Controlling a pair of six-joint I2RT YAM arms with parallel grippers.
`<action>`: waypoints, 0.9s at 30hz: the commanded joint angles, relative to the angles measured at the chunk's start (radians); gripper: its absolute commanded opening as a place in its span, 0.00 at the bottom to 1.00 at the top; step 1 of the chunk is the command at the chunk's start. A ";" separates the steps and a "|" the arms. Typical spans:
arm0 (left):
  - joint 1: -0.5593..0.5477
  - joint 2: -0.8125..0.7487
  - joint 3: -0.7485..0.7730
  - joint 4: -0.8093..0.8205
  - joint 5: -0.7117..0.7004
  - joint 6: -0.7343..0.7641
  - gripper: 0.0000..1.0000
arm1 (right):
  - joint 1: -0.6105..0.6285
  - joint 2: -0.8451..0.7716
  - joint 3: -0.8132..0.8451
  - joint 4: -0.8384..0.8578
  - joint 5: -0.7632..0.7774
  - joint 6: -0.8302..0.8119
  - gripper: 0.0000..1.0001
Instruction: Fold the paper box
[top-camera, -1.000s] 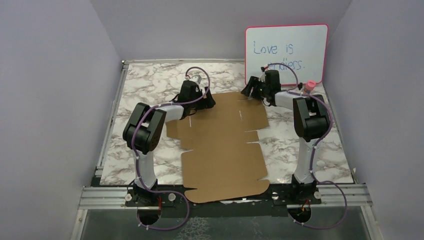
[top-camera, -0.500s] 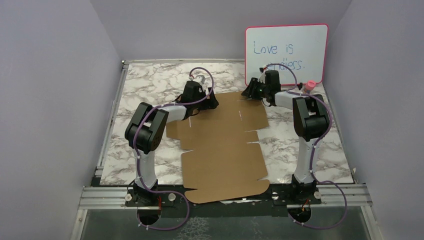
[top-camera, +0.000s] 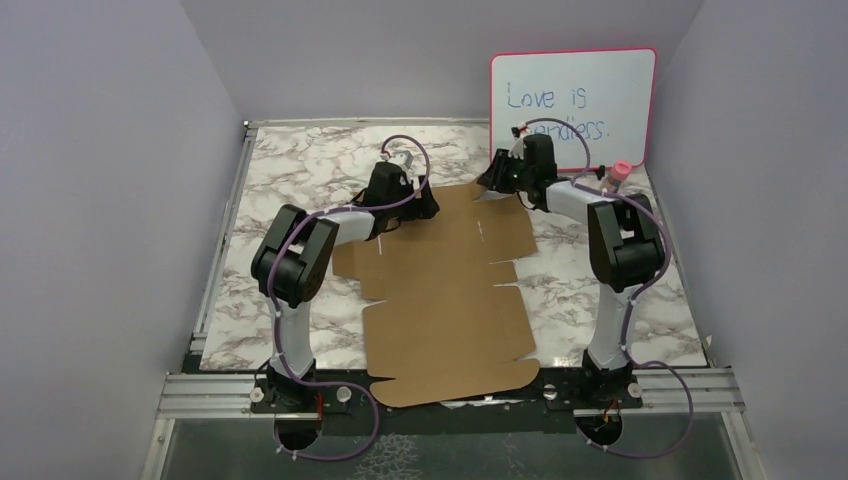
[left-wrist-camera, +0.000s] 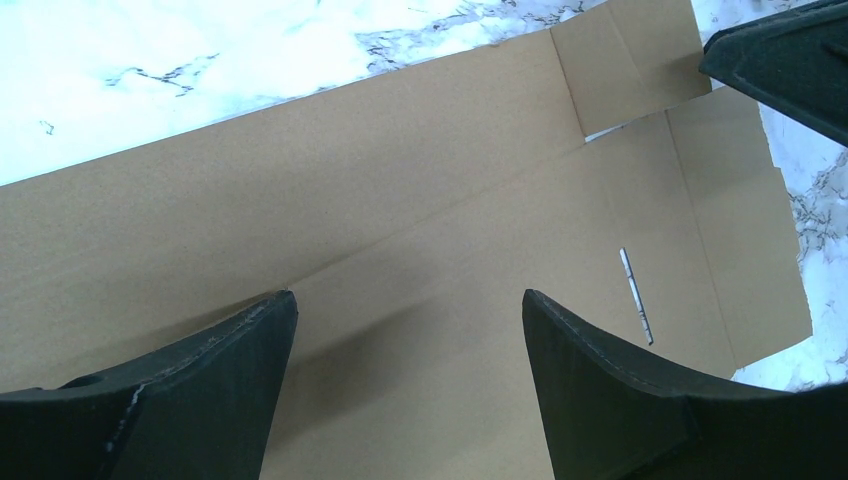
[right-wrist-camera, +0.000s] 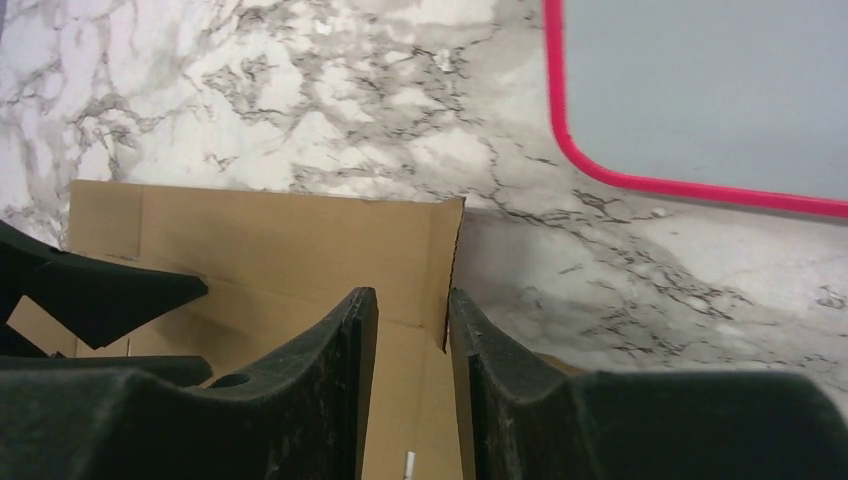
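The paper box (top-camera: 445, 290) is a flat brown die-cut cardboard sheet on the marble table, reaching from the near edge to the middle back. My left gripper (top-camera: 425, 207) hovers over its far left part. In the left wrist view it (left-wrist-camera: 408, 300) is wide open and empty above the cardboard (left-wrist-camera: 450, 200). My right gripper (top-camera: 495, 182) is at the sheet's far right corner. In the right wrist view it (right-wrist-camera: 410, 300) has a narrow gap, and the edge of the far flap (right-wrist-camera: 270, 240) runs close by the right finger.
A pink-framed whiteboard (top-camera: 573, 105) with writing leans on the back wall right behind the right gripper, and also shows in the right wrist view (right-wrist-camera: 700, 90). A small pink-capped object (top-camera: 621, 170) stands by it. Lilac walls close in the table on three sides.
My left gripper has shifted a little to the right over the far part of the sheet. My right gripper has moved slightly back and left at the far right corner.
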 joint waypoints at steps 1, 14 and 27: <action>-0.013 0.045 0.007 -0.017 0.013 0.000 0.84 | 0.060 -0.047 -0.017 -0.025 0.098 -0.053 0.37; -0.014 0.046 0.000 -0.015 0.014 -0.002 0.84 | 0.193 -0.029 0.031 -0.072 0.260 -0.162 0.37; -0.014 -0.052 0.017 -0.061 0.000 0.000 0.84 | 0.124 -0.205 -0.070 -0.070 0.256 -0.142 0.54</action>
